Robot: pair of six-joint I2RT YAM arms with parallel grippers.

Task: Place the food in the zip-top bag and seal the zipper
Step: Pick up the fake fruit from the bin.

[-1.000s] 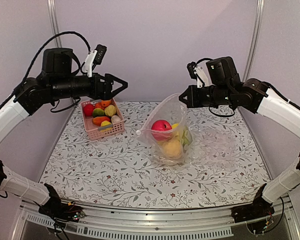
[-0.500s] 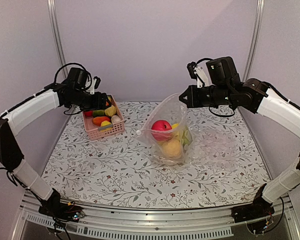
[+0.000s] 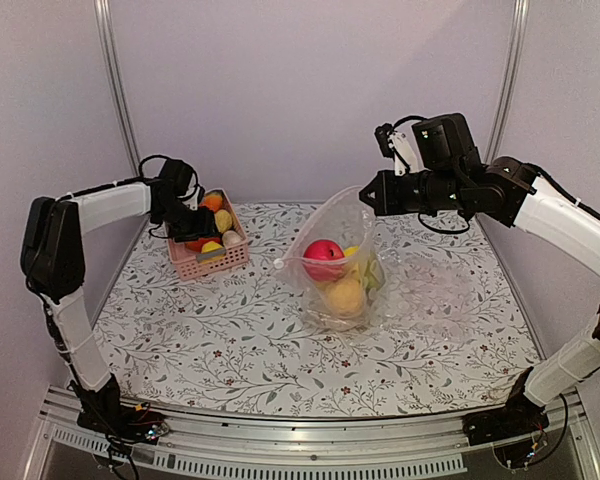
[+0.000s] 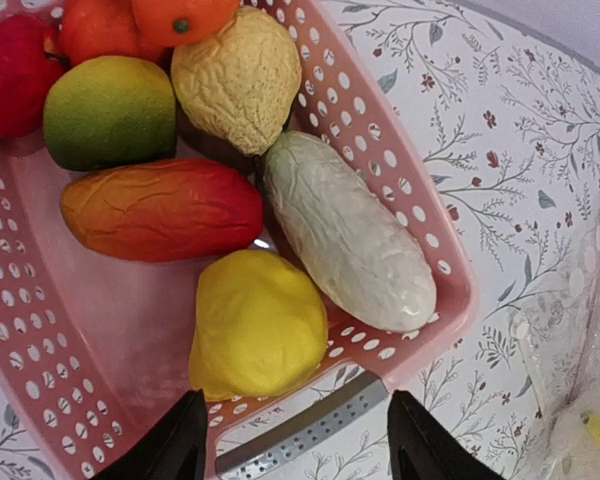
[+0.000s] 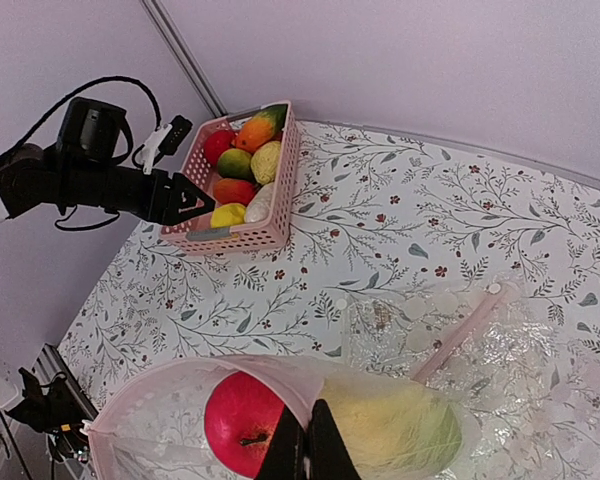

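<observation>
The right fingers (image 5: 305, 445) pinch shut on the raised rim of the zip-top bag (image 3: 342, 215), which stands near the middle of the flower-patterned desk (image 3: 230, 340) with a red apple (image 3: 323, 254) and yellow and green food inside. Across the desk, the left fingers (image 4: 185, 450) hang parted and empty over one end wall of a pink basket (image 4: 435, 280). They are just short of a yellow fruit (image 4: 255, 325) lying beside a whitish vegetable (image 4: 345, 235) and a red-orange fruit (image 4: 160, 210). A second clear bag (image 3: 450, 285) lies flat to the right.
</observation>
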